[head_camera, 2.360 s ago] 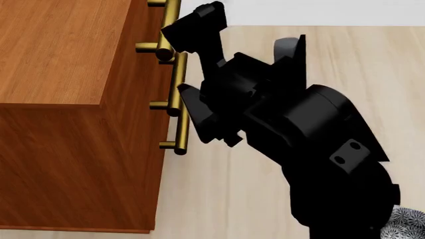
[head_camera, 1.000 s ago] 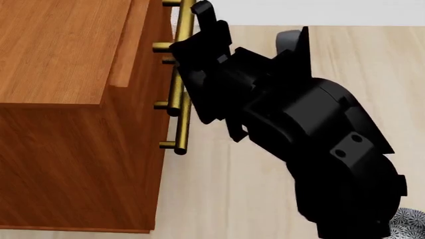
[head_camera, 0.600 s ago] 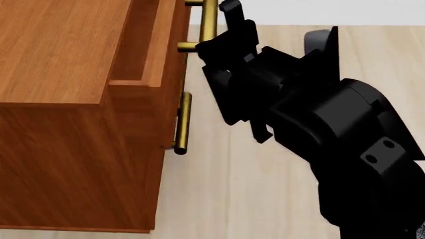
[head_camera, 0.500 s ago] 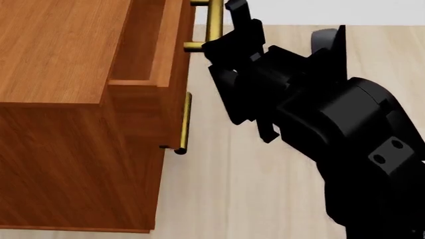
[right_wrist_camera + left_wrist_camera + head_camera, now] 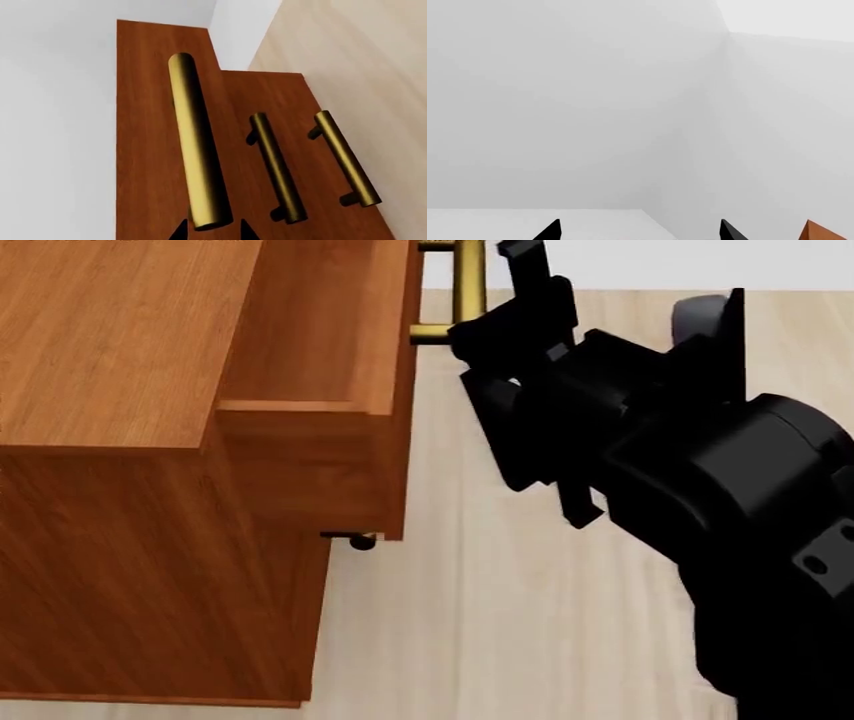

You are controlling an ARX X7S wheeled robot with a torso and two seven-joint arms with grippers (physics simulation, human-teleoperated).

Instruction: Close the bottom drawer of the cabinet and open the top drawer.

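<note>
The cabinet fills the left of the head view. Its top drawer stands pulled out, showing a bare wooden inside. My right gripper is shut on that drawer's brass handle. In the right wrist view the handle runs between my right gripper's two tips. The bottom drawer's handle lies beside the middle one, on fronts that sit flush with each other. My left gripper is open, facing a blank white wall.
Pale wood-plank floor lies to the right of the cabinet. A white wall runs along the far edge. My bulky black right arm fills the right side. A brown corner shows in the left wrist view.
The top drawer has slid out from nearly shut to well open. My right gripper, holding its handle, has moved away from the cabinet with it.
</note>
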